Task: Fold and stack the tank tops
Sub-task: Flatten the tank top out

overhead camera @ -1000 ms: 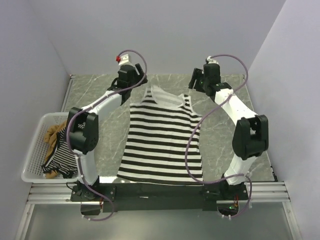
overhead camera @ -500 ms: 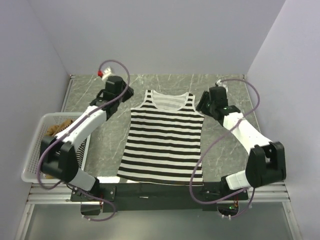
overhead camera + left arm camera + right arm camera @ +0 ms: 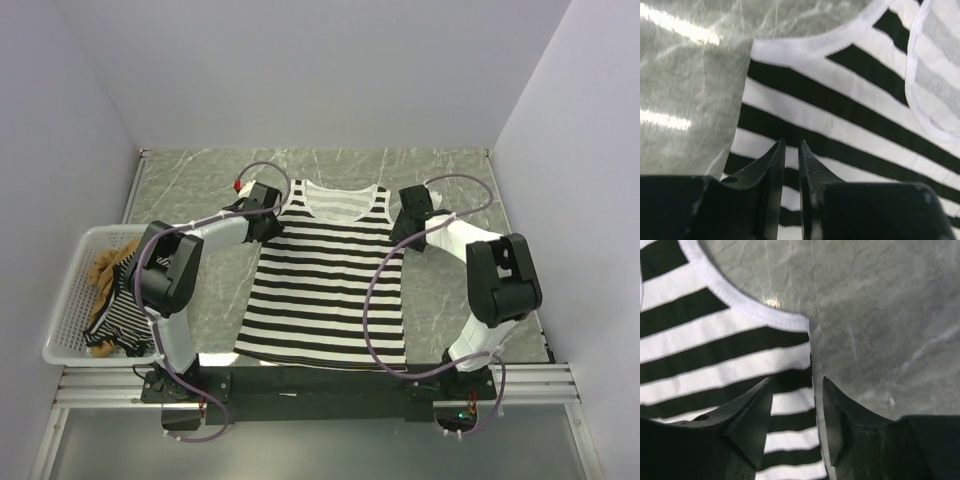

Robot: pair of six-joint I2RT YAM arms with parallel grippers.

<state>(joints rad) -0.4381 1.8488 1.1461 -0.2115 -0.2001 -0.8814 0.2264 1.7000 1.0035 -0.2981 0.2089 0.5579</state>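
Observation:
The wide-striped black-and-white tank top (image 3: 325,290) lies flat mid-table, neck at the far end. My left gripper (image 3: 268,222) is down on its left edge just below the armhole. In the left wrist view the left gripper (image 3: 791,145) has its jaws almost together, and striped cloth (image 3: 850,110) shows through the thin slit; I cannot see a pinch. My right gripper (image 3: 405,228) is at the opposite edge. In the right wrist view the right gripper (image 3: 796,382) stands open astride the cloth's side edge (image 3: 715,340). The tan top (image 3: 105,268) and the thin-striped top (image 3: 125,315) lie in the basket.
The white mesh basket (image 3: 70,300) sits at the left edge of the grey marbled table (image 3: 220,290). Plain walls close in the left, far and right sides. Purple cables loop over both arms, and the right one hangs across the top's right side.
Both grippers left the shoulder straps, swung outward, then came in low to the top's side edges below the armholes. The left jaws narrowed a lot, the right a little. The top now lies flat.

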